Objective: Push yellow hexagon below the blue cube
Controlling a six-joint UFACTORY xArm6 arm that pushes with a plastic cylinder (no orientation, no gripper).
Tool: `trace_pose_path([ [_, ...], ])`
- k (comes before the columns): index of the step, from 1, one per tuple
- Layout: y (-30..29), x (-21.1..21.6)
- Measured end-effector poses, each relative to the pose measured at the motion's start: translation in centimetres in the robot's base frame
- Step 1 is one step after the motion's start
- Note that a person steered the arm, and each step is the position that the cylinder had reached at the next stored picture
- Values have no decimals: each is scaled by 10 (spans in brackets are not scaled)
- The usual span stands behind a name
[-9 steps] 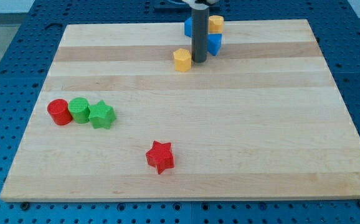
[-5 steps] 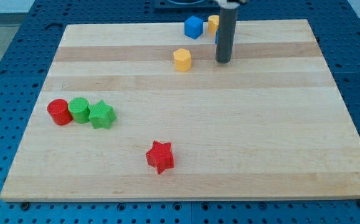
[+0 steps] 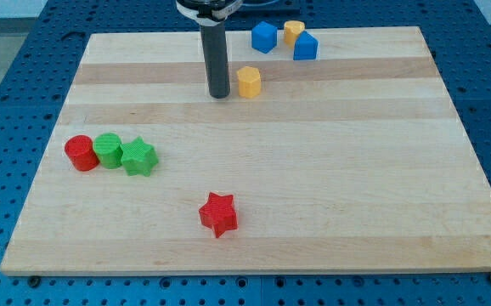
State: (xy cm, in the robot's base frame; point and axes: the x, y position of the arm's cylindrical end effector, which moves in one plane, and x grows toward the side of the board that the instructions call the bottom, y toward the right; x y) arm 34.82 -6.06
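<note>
Standing just left of the yellow hexagon [image 3: 248, 82], which lies below and slightly left of the blue cube [image 3: 264, 36], my tip [image 3: 219, 94], with no gripper, seems poised for a short rightward nudge.

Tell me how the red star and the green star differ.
The red star lies alone near the view's bottom; the green star sits further left and higher. The green star touches a green cylinder, with a red cylinder beyond it; the red star touches nothing. Colour differs. Both are star-shaped, similar in size, and far from my tip.
</note>
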Motion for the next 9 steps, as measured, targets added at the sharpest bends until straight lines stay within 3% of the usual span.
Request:
trace_pose_path([
  [1, 1, 31],
  [2, 36, 27],
  [4, 74, -50],
  [6, 45, -1],
  [9, 32, -69],
])
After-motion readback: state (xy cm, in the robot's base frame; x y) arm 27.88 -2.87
